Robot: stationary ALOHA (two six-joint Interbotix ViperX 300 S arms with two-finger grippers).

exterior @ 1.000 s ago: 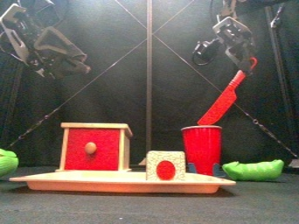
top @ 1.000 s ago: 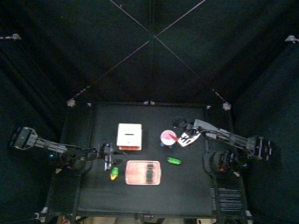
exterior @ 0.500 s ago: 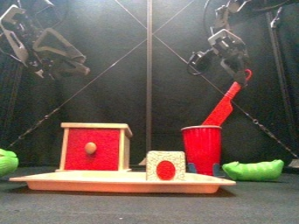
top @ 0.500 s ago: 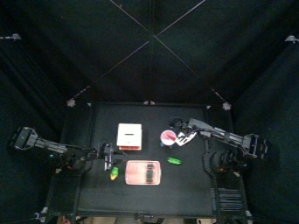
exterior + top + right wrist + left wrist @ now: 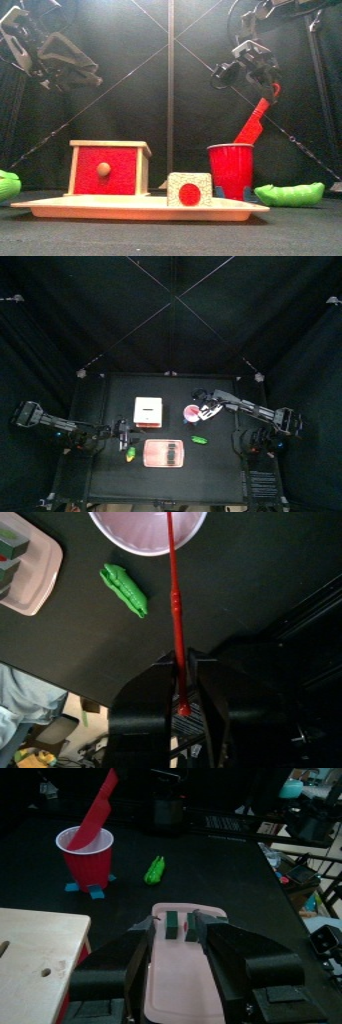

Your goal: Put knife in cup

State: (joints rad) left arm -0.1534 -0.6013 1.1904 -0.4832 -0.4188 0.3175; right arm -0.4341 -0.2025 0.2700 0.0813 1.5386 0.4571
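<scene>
text: none legible | labels: none | brands: none | numbers: none

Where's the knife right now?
In the front view, the knife leans right of centre, its lower end inside the cup, its top in the right gripper.

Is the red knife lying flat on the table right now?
No: the front view shows the knife standing slanted, its lower end inside the cup and its upper end at the right gripper.

Overhead, table-level front, two wrist cameras
</scene>
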